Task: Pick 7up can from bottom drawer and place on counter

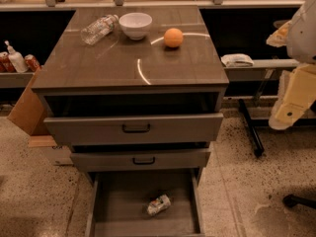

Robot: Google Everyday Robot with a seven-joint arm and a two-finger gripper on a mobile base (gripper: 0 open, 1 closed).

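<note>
The 7up can (158, 205), silvery-white with green and red marks, lies on its side on the floor of the bottom drawer (116, 216). That drawer is pulled fully open at the bottom of the view. The counter (94, 65) is the glossy brown-grey top of the cabinet, with a curved glare mark. My arm hangs at the right edge, and its gripper (289, 110) is beside the cabinet above the counter's height. It is far above and to the right of the can and touches nothing.
On the counter's far part lie a clear plastic bottle (98, 29), a white bowl (136, 24) and an orange (173, 37). Two upper drawers (136, 128) with black handles stick out partway. A cardboard box (24, 107) stands at the left, and red cans (32, 62) sit on a side shelf.
</note>
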